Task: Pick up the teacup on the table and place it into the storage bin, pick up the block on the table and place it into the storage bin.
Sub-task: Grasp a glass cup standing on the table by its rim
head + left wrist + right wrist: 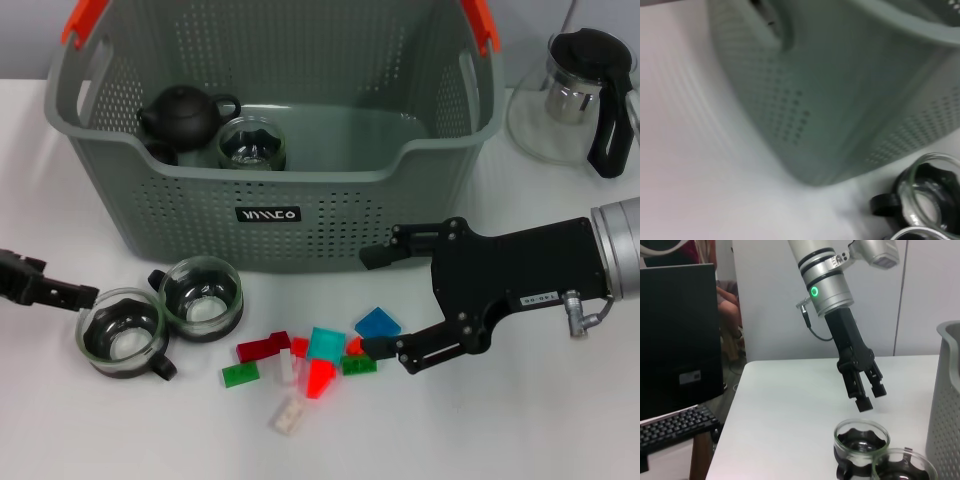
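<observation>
Two glass teacups stand side by side on the table in front of the storage bin (300,172), one to the left (122,330) and one to the right (203,297). My left gripper (75,295) sits just left of the left teacup; the right wrist view shows this gripper (871,397) open and empty above that teacup (861,440). A pile of small blocks lies to the right, among them a blue block (378,322), a teal block (326,343) and a red block (263,347). My right gripper (373,302) is open wide well above the blue block.
Inside the bin are a black teapot (185,113) and another glass teacup (252,143). A glass pitcher with a black handle (570,95) stands at the back right. Green (240,374), red cone (319,378) and white (288,412) blocks lie toward the front.
</observation>
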